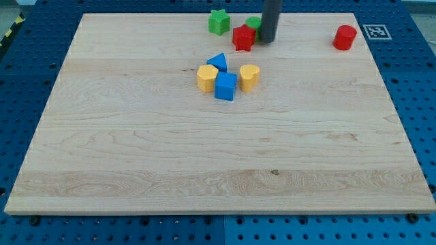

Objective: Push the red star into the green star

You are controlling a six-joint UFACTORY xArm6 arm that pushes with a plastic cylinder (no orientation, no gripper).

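Note:
The red star (242, 37) lies near the view's top, a little right of centre. The green star (219, 22) sits up and to its left, a short gap apart. My tip (266, 40) is the lower end of the dark rod and stands just to the right of the red star, close to or touching it. A second green block (253, 23) is partly hidden behind the rod; its shape is unclear.
A red cylinder-like block (345, 37) sits at the top right. Below the red star is a cluster: a blue triangle (218, 62), a yellow hexagon block (207, 77), a blue cube (225, 86) and a yellow heart (249, 77). The wooden board (136, 150) rests on a blue pegboard.

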